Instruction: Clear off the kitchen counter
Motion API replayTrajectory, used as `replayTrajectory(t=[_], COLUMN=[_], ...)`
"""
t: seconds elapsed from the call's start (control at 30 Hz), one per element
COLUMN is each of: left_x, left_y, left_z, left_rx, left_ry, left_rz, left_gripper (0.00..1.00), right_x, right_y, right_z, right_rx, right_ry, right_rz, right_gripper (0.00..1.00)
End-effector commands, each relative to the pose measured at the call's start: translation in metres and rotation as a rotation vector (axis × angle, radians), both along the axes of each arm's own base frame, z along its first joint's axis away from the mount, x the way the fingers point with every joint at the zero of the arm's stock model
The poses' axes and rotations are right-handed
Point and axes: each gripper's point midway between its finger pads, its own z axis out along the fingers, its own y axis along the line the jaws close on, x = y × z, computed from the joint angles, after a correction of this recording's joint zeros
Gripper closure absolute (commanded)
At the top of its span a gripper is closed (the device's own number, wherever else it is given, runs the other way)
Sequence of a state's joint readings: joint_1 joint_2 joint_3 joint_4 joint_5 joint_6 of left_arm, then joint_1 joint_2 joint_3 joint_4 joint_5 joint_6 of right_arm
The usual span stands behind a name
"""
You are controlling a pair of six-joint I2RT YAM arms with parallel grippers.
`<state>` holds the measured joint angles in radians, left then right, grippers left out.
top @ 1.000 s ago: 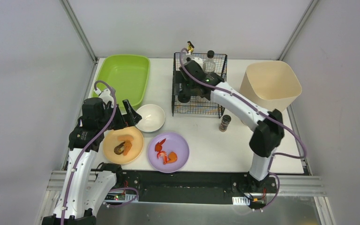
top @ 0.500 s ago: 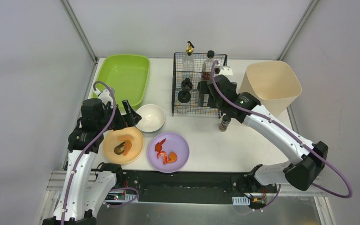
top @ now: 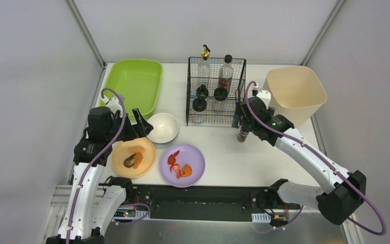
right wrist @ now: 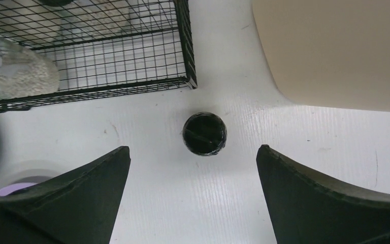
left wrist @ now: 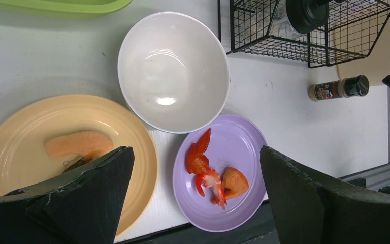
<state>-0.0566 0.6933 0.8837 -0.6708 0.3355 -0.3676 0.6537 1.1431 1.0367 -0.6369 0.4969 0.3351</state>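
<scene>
White kitchen counter [top: 223, 152] fills the top view and lies under everything. On it sit a green tray [top: 132, 84], a black wire basket [top: 216, 116] with bottles [top: 225, 71], a tan bin [top: 292, 91], a white bowl [top: 162, 127], an orange plate [top: 148, 152] and a purple plate [top: 194, 158]. The left gripper [top: 138, 127] hangs by the bowl. The right gripper [top: 242, 122] hangs over a little spice jar [top: 243, 134].

The left wrist view shows red food [left wrist: 203, 168] on the purple plate up close. Its jaws are spread wide and hold nothing.

The right wrist view looks straight down on the jar's black lid [right wrist: 204, 133], between wide jaws that do not touch it.

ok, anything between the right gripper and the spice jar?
Nothing visible. The right gripper hangs open straight above the jar, which stands clear of the basket and the bin.
</scene>
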Motion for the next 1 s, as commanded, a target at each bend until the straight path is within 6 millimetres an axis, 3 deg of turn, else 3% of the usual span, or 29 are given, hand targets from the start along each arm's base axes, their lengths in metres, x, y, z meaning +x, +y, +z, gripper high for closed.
replayTrajectory(t=[0.0, 0.4, 0.97], left_x=[0.003, 0.003, 0.003], left_y=[0.002, 0.002, 0.001], left_z=[0.003, 0.004, 0.005], left_rx=[-0.003, -0.006, -0.008], left_ry=[-0.022, -0.026, -0.026], left_rz=[0.011, 0.007, 0.007], left_gripper=[0.00, 0.00, 0.00], right_x=[0.011, 0.020, 0.018], right_y=[0.001, -0.004, 0.000], right_z=[-0.013, -0.058, -0.082], right_rx=[0.042, 0.026, 0.015], right_ry=[0.012, 0.104, 0.175], right_rz=[-0.039, -0.078, -0.062], right_gripper=[0.02, 0.09, 0.46])
